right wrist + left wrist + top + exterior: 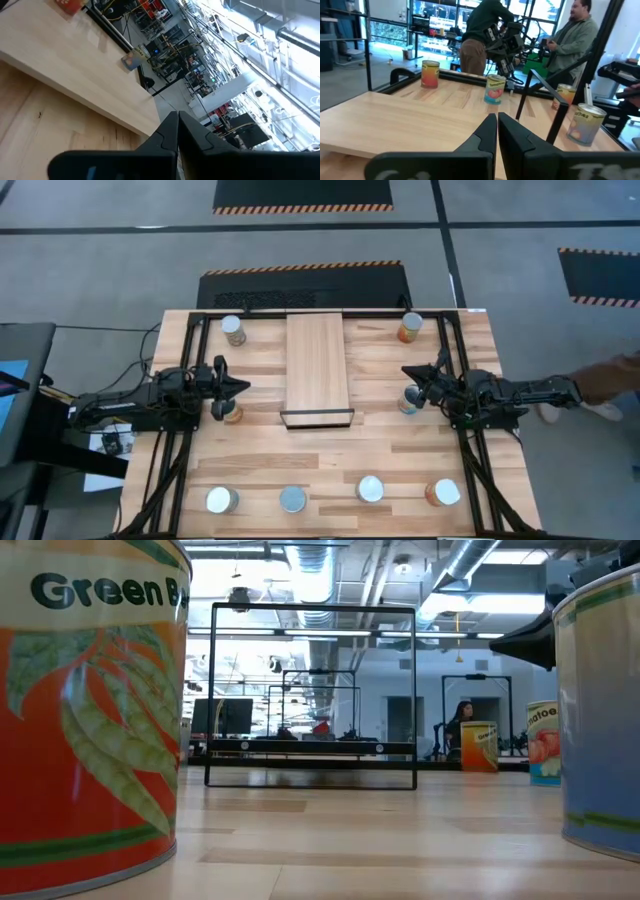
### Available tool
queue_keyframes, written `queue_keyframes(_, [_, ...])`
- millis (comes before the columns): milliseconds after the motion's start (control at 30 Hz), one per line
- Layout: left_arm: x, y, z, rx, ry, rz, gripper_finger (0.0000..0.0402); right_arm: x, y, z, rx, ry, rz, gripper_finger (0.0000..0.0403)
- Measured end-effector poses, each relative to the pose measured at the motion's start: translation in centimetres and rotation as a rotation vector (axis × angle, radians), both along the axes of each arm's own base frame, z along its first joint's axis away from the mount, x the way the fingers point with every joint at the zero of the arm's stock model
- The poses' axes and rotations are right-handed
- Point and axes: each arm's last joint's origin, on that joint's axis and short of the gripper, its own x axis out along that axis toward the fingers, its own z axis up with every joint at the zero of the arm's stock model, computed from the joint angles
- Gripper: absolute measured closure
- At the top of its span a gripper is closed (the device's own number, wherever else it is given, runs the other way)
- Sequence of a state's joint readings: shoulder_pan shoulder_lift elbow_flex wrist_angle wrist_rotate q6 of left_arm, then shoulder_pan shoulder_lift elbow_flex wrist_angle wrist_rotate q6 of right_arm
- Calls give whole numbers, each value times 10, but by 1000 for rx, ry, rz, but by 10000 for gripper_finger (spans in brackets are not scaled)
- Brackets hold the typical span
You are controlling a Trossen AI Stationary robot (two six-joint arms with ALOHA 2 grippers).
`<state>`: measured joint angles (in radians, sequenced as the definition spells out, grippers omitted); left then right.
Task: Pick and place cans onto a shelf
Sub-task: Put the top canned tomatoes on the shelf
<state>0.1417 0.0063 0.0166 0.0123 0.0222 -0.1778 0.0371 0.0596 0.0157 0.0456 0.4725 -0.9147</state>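
Note:
The light-wood shelf (318,370) lies in the middle of the table. Two cans (233,330) (410,327) stand on the tabletop on either side of its far end. Several cans stand in a row near the front edge (293,499). My left gripper (243,387) is shut and empty left of the shelf, beside a can (232,413). Its shut fingers (496,132) point across the shelf. My right gripper (406,370) is shut and empty right of the shelf, just over a tomato-label can (410,401). Its fingers (176,131) are about level.
A dark frame (310,690) surrounds the shelf. Dark rails run along both table sides (165,470). In the low view an orange can (90,710) and a bluish can (605,710) fill the foreground. People stand beyond the table (570,35). Bare tabletop lies between shelf and front row.

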Motion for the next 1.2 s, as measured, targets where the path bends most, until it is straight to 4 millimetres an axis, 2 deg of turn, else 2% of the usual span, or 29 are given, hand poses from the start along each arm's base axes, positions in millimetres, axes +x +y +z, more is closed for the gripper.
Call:
queue_keyframes(267, [0,0,0,2,0,12,397,0,0,5,144,-128,6,377])
queue_keyframes(733, [0,2,0,146,20,57,397,-3,0,22,482,-455,58,381])
queue_keyframes(900, [0,2,1,163,20,88,397,-6,0,33,502,-582,92,382])
queue_keyframes(1100, [0,3,1,204,26,93,397,-3,-1,44,510,-498,49,397])
queue_keyframes(1200, [0,2,1,223,27,93,397,2,-1,57,521,-470,30,398])
